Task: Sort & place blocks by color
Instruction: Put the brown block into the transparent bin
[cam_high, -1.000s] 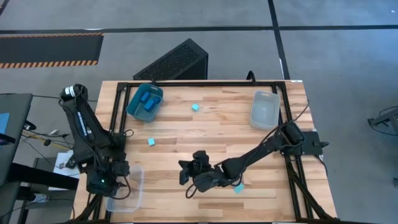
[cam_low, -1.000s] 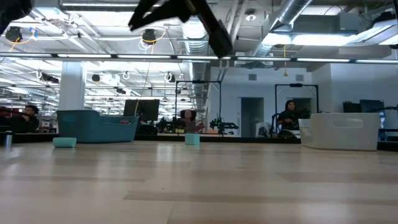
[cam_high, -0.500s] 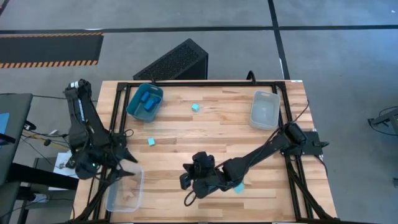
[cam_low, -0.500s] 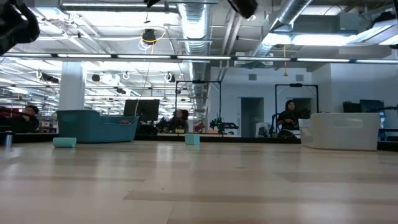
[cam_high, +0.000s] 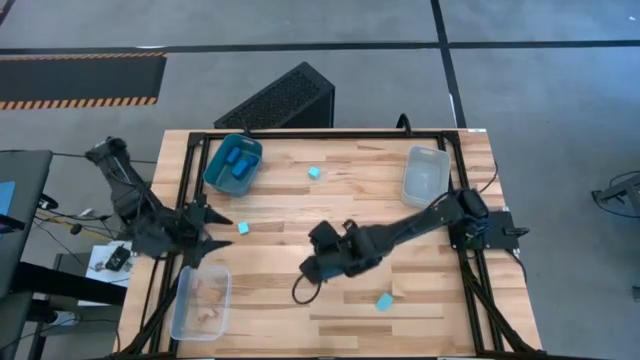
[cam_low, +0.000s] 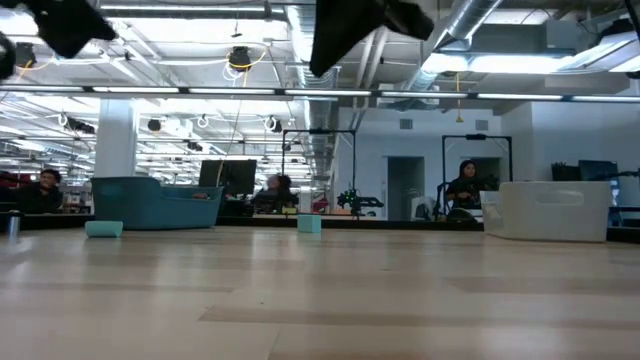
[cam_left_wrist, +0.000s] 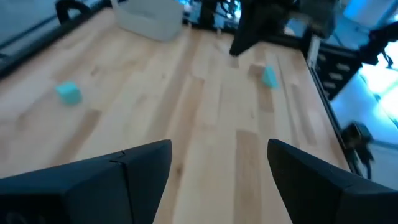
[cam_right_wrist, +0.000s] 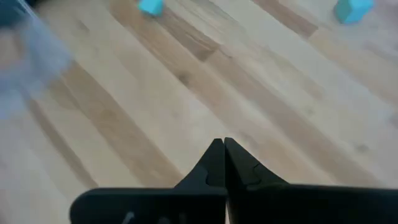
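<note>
Three light cyan blocks lie flat on the wood table: one (cam_high: 314, 173) toward the far edge, one (cam_high: 243, 228) left of centre, one (cam_high: 383, 301) near the near edge. Dark blue blocks (cam_high: 238, 162) sit in the teal bin (cam_high: 216, 170). Tan blocks (cam_high: 205, 297) lie in the clear bin (cam_high: 188, 310) at the near left. My left gripper (cam_high: 211, 236) is moving, open, just left of the left-centre cyan block; its wrist view shows the spread fingers (cam_left_wrist: 217, 163). My right gripper (cam_high: 317, 250) hangs shut over the table's middle (cam_right_wrist: 222, 150), holding nothing.
A second clear bin (cam_high: 425, 177) stands at the far right, also seen as the clear bin (cam_low: 555, 210) in the low view. The left-centre cyan block lies between the two grippers. A black ribbed box (cam_high: 285, 97) sits on the floor beyond the far edge. People (cam_low: 466, 188) show in the room behind.
My left arm swung from over the near-left clear bin toward the far edge, still moving beside the left-centre cyan block and uncovering the bin with its tan blocks. My right gripper moved from near the near edge toward the table's middle, leaving the near cyan block fully in view.
</note>
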